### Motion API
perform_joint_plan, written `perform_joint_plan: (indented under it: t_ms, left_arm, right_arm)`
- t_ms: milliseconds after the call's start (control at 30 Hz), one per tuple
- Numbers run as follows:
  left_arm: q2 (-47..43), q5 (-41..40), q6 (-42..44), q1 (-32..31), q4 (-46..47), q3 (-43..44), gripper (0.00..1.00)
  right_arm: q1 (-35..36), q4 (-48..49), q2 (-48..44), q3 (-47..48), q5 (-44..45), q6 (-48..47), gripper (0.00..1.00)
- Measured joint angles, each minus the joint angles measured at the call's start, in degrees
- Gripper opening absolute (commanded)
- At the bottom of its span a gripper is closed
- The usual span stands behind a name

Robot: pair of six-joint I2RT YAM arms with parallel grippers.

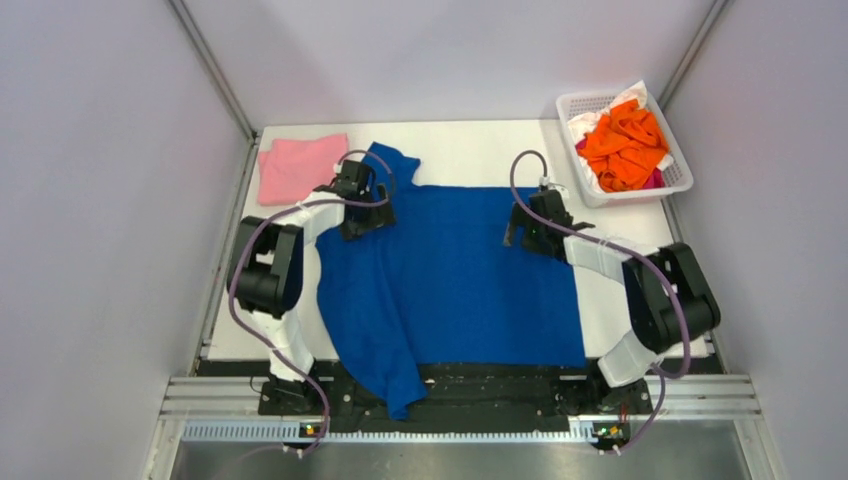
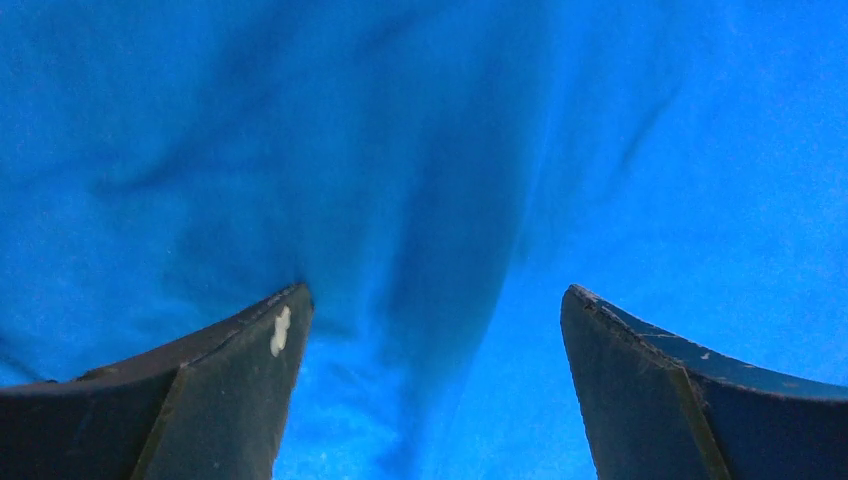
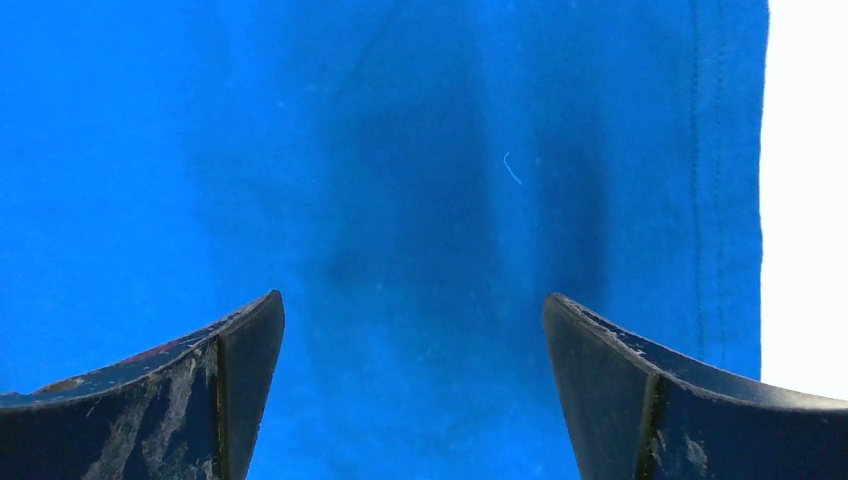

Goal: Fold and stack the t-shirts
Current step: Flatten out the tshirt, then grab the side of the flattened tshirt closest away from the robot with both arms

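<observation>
— Blue t-shirt [image 1: 450, 270], where?
— Flat on table [image 1: 470, 150], sleeve over near edge. Left claw [image 2: 435, 300] & right claw [image 3: 415, 305] both spread, nothing pinched, over its far part, prob. lining up a fold. Pink t-shirt [image 1: 300, 165] folded far left; orange t-shirts [image 1: 625, 145] in basket [image 1: 683, 175].

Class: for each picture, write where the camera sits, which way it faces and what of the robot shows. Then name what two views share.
Top external: above and behind the arms, looking down on the table; both arms show, left hand and right hand over the blue t-shirt.
Left wrist: on the left arm, facing down at wrinkled blue cloth; its spread fingers show.
Right wrist: on the right arm, facing down at the shirt's hem and bare table; its spread fingers show.
Shared: both wrist views show the blue t-shirt.
</observation>
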Motion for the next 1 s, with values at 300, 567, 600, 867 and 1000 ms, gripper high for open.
perform_joint_plan:
  t_ms: [300,567,600,867,1000]
  left_arm:
    - [12.48,-0.76,-0.26,2.10,-5.40,16.41,0.98]
    - [22.58,-0.22,1.22,4.48,-11.56,32.68,0.98]
    - [24.09,-0.04,1.55,4.52,-12.37,35.26,0.98]
    - [34.56,3.69,4.26,4.59,-14.67,52.70,0.99]
    - [37.11,5.53,5.68,4.61,-15.56,57.88,0.99]
  right_arm:
    - [-3.89,0.20,12.39,11.21,1.25,-1.60,0.99]
    - [-7.50,-0.09,21.53,22.67,1.09,-4.48,0.99]
    - [-7.69,-0.24,22.21,23.67,1.07,-4.76,0.99]
    - [-8.41,-3.13,25.86,29.49,1.07,-7.10,0.99]
    - [-8.92,-5.11,26.38,31.15,-0.39,-7.85,0.99]
